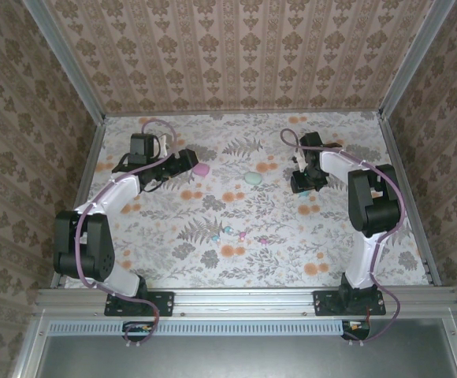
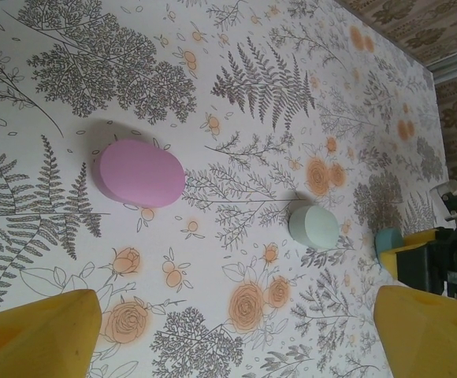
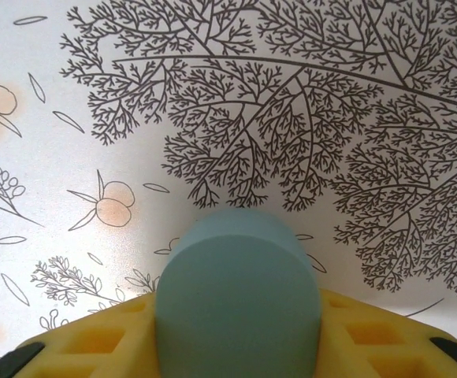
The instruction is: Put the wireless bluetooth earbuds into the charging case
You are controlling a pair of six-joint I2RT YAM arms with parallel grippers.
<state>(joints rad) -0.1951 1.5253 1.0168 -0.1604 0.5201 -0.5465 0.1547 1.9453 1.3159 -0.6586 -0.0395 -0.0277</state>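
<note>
**A:** What is the top view showing?

**B:** You are looking down on a flower-printed counter. The left end effector is hovering just beside a pink case. A mint case is lying between the arms, and the right end effector is pointing down near it. The earbuds are lying loose as tiny specks nearer the bases, well apart from both arms. At this size you cannot tell how the fingers are standing.

**A:** And the left wrist view?

**B:** It is settling that for the left arm. Its yellow fingertips are spread wide with nothing between them, and the closed pink case is lying ahead.

**A:** And the right wrist view?

**B:** Its pads are pinching a teal case, which looks closed. The top view is leaving this grip too small to read.

**A:** How should I be handling this step?

**B:** I judge you are readying a case. Be setting it down steady and getting the lid open before reaching for a bud. The buds are tiny, so be closing on them slowly and centred.
</note>
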